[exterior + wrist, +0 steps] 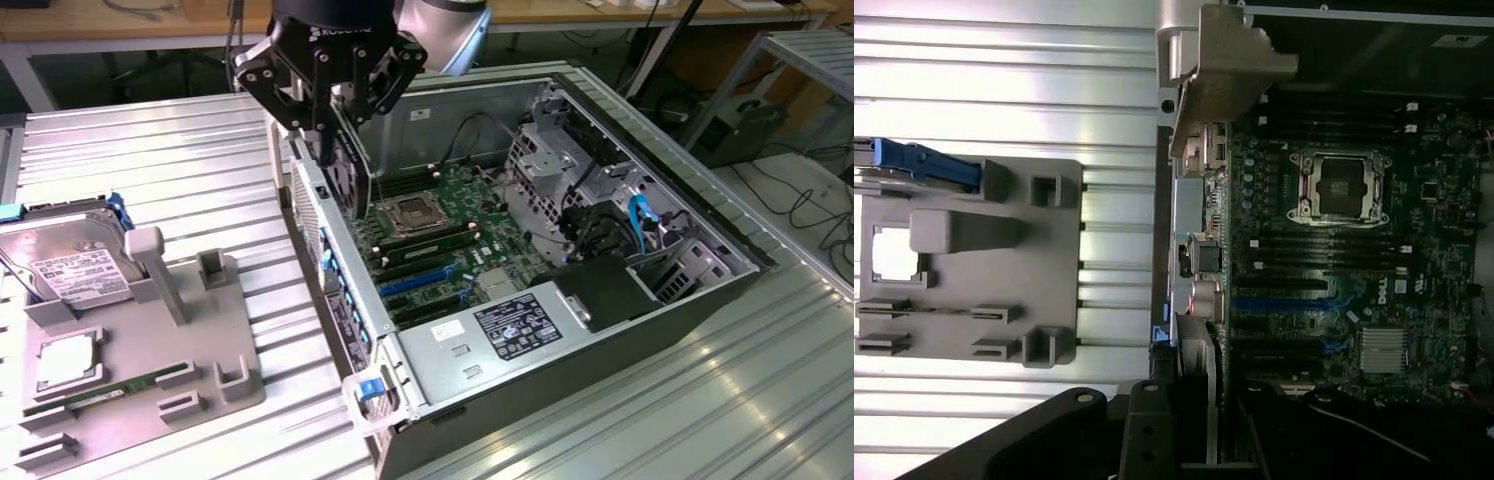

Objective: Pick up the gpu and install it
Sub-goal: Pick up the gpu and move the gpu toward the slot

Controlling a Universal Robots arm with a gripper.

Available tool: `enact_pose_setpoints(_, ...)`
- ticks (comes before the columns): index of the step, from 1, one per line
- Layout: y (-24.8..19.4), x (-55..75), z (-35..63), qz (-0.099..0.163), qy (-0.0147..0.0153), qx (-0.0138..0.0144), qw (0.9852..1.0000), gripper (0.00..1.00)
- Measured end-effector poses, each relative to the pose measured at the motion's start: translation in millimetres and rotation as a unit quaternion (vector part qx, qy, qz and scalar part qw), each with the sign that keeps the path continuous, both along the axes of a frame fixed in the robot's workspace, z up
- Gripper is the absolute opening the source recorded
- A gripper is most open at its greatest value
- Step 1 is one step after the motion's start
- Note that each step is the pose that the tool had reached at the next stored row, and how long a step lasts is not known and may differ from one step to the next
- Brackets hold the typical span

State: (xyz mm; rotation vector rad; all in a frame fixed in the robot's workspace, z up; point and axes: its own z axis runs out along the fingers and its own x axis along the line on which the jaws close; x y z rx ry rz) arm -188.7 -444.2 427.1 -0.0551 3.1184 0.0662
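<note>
Holding the gpu (pixel 344 178) upright over the open computer case (pixel 694 300).
The gripper (pixel 330 125) has its fingers drawn in narrow on the card's upper edge. The gpu hangs straight below them, edge down, above the motherboard (pixel 461 235) and close to the case wall on the exterior view's left. Its lower edge is level with the CPU socket (pixel 407 212) and short of the blue slots (pixel 420 280) (I cannot tell whether it touches the board). From the wrist camera the card is seen edge-on, with its silver bracket (pixel 1224 70) running along that same wall. Well apart, on the exterior view's left, a grey holder (pixel 200 340) on the metal table (pixel 187 160) carries the hard drive (pixel 74 265) and the memory stick (pixel 107 392).
</note>
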Motion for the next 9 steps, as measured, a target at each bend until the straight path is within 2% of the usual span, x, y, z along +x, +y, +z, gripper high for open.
enact_pose_setpoints(9, 2.2, 15.1, -1.9, -0.001, -0.0029, -0.0006, 1.0000, 0.28)
